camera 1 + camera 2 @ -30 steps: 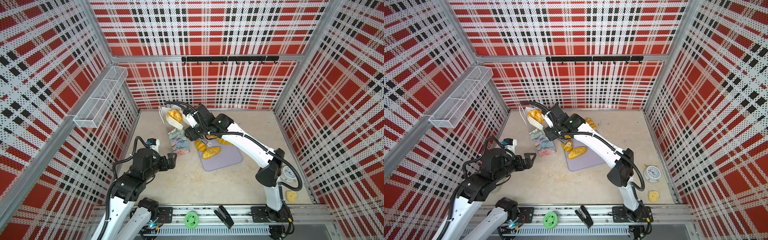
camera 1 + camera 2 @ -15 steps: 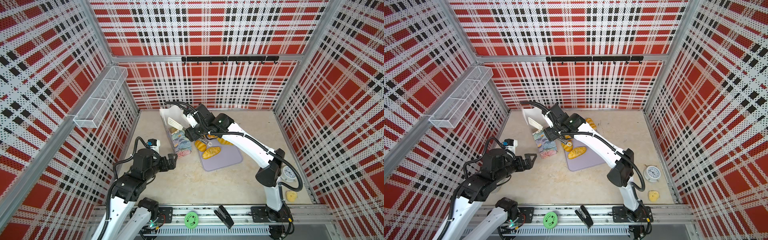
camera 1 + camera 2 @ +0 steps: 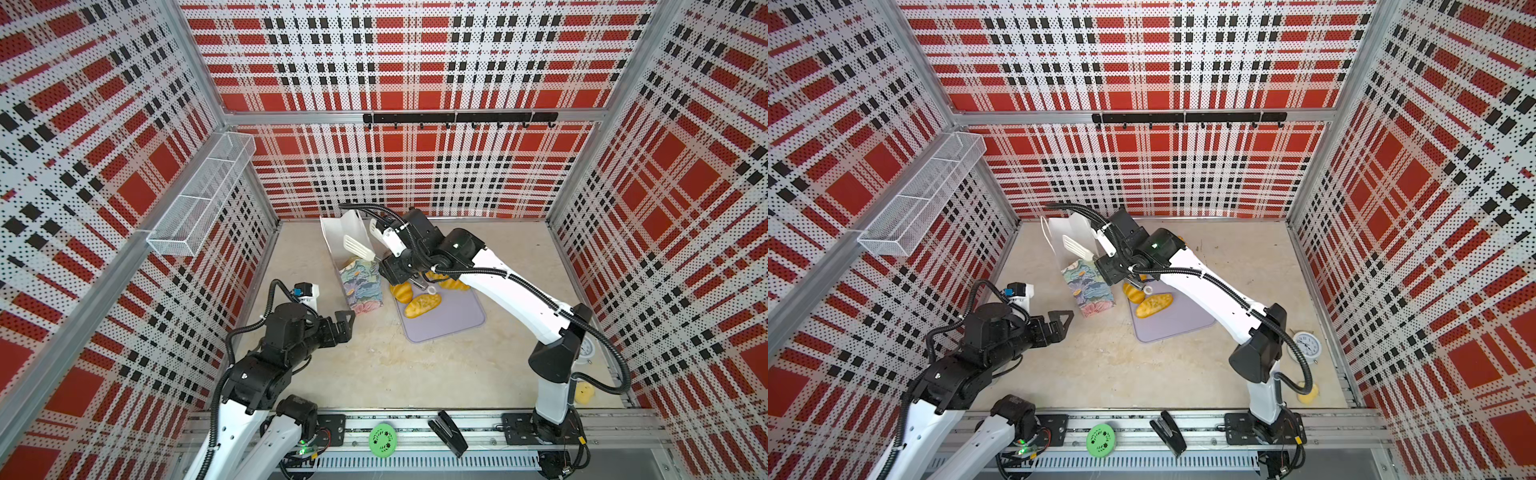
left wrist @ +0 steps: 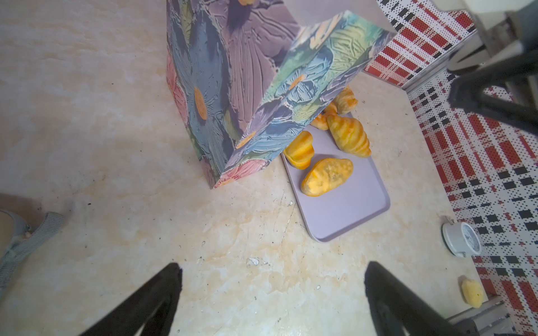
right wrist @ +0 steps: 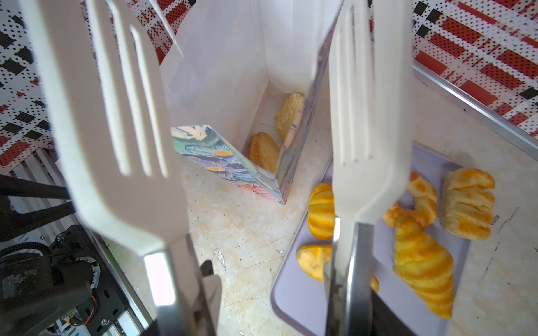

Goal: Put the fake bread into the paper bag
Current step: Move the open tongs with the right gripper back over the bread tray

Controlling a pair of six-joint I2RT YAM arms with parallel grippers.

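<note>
Right gripper (image 3: 397,266) is clasping tongs (image 3: 359,247), blades parted and empty at paper bag (image 3: 361,284) mouth, apparently for drop-in; left gripper (image 3: 347,318) is idling, jaws wide.

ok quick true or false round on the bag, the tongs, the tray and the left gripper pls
1. The paper bag stands open with bread at its bottom. True.
2. The tongs are clamping something. False: their blades stand apart with nothing between them.
3. The left gripper is open and empty. True.
4. The lavender tray is bare. False: several pastries lie on it.
5. The clock sits on the tray. False: it stands on the table, apart from the tray.
</note>
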